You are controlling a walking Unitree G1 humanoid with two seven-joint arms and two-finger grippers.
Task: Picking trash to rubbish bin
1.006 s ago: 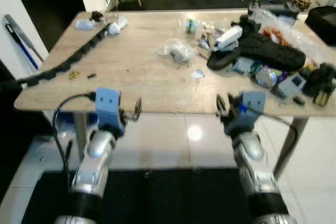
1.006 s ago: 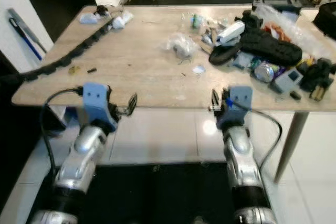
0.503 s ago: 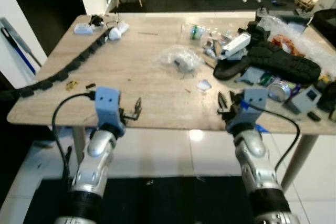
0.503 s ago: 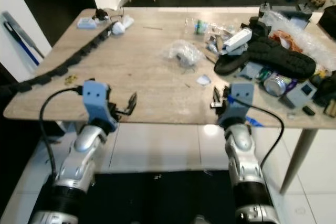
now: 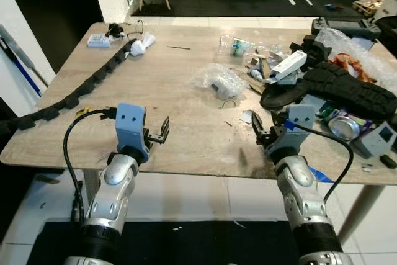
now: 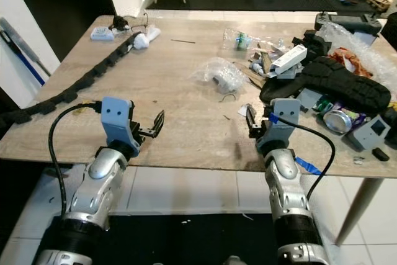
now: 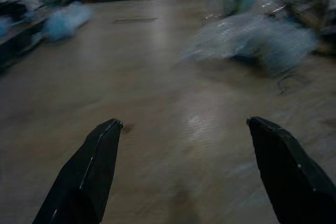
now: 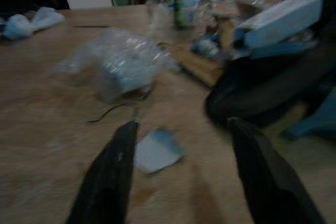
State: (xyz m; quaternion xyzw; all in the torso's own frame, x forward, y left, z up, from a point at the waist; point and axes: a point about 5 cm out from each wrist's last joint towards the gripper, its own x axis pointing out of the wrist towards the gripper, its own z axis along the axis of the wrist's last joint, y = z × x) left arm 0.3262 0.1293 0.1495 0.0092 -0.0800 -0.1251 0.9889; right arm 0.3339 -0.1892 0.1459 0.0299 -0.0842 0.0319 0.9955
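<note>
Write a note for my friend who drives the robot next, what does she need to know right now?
Left gripper: open, holding nothing, over the near edge of the table.
Right gripper: open, holding nothing, pointing at the small white scrap.
The crumpled clear plastic bag lies mid-table; a crushed can and more clutter sit on the robot's right.
Done: nothing picked up yet.
Left: grab the trash, probably the scrap first, then find the bin.

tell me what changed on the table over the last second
Both arms came forward: the left pincer and right pincer, earlier at the table's near edge, now hang open over the table. The right one points at the small white scrap. Nothing was gripped or released. The crumpled plastic bag and black chain lie as before; the camera shifted.
</note>
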